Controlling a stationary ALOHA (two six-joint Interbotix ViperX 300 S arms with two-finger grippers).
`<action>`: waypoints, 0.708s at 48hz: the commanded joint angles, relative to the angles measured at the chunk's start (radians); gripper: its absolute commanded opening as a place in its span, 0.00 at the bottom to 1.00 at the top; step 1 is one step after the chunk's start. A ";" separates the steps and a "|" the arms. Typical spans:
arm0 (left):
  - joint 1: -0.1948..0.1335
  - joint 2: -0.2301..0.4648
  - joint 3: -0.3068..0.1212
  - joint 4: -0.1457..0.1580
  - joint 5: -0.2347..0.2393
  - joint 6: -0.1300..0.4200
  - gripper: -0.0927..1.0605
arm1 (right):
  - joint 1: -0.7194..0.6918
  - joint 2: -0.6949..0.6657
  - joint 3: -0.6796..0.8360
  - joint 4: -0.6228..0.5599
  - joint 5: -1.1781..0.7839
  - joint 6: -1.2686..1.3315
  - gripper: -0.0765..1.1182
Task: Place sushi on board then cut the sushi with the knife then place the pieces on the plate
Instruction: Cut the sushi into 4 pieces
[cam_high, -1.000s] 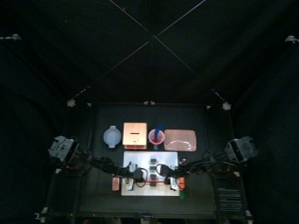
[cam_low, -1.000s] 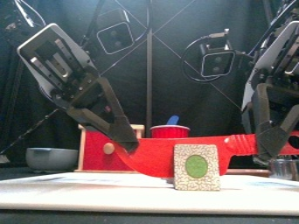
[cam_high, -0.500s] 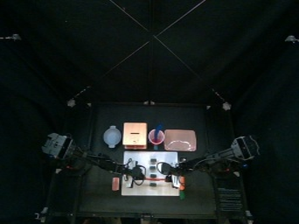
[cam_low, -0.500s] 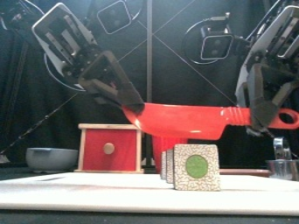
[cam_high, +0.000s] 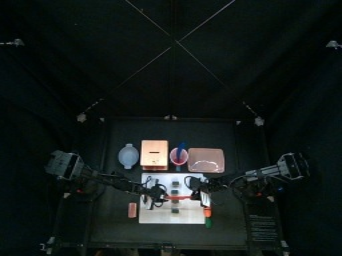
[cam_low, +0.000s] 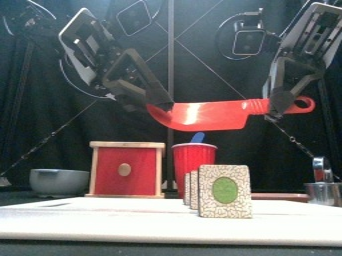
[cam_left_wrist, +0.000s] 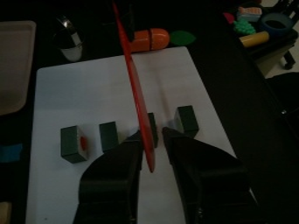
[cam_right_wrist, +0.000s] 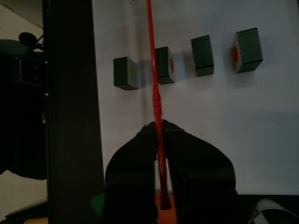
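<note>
Upper left: left gripper clamped on the blade end of the red knife. Knife roughly level mid-frame, above sushi pieces standing on white board, lower centre. Upper right: right gripper pinching the handle.

The left arm and the right arm slope inward and down, held high. The left gripper and the right gripper each pinch one end of the knife, jaws closed on it.
</note>
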 joint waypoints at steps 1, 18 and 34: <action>0.014 -0.029 -0.015 0.005 -0.012 0.002 0.72 | -0.011 -0.044 0.005 -0.005 0.002 -0.002 0.34; 0.044 -0.083 0.026 0.028 -0.038 0.002 0.74 | -0.031 -0.184 0.129 0.035 0.051 0.002 0.34; 0.048 -0.112 0.075 0.025 -0.130 -0.002 0.74 | -0.080 -0.354 0.230 0.055 0.187 0.008 0.34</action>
